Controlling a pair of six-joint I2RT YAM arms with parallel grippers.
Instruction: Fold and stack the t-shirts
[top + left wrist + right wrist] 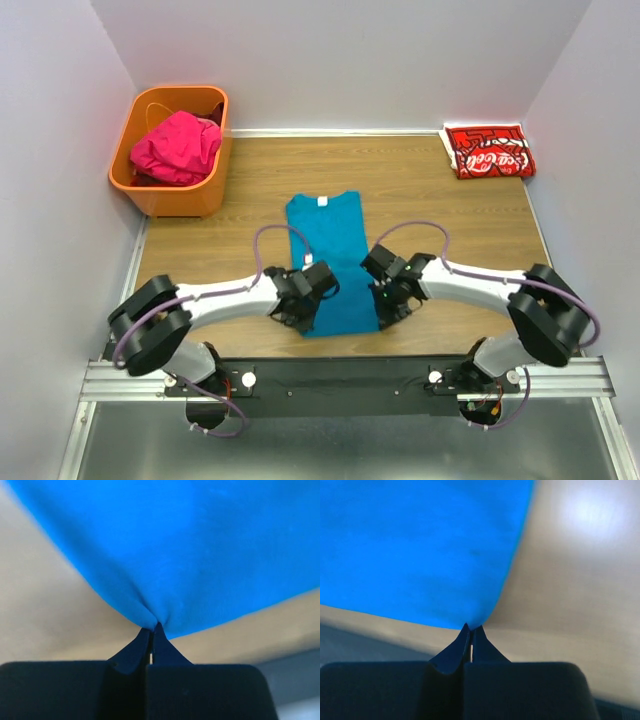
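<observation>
Grip check first: left gripper [152, 632] clamped tight on the near-left hem corner of the teal t-shirt [328, 235], with cloth puckered into the tips. Right gripper [471, 630] likewise closed, on a thin pinch of fabric at the near-right corner. Teal t-shirt flat at the middle of the table [450, 220], a narrow strip with the collar at the far end. Red t-shirt [489, 152] folded at the far right corner; pink t-shirt [178, 148] bunched in the orange basket [170, 200] at the far left.

Likely step in hand: bringing the hem up and over toward the collar. Lift both corners together and level, with the hem taut between them. Raise just enough to clear the cloth underneath, then travel away from the bases in step (a lag on one side would probably skew the fold). Set the hem down square near the collar edge before letting go.

Hard to make out: how many layers in each pinch, both wrist views being too close and too blurred to tell. Hidden under the arms in the overhead view: the hem corners themselves and part of the near edge. No telling whether the sleeves are tucked over or under, or what else lies in the basket beneath the pink cloth.
</observation>
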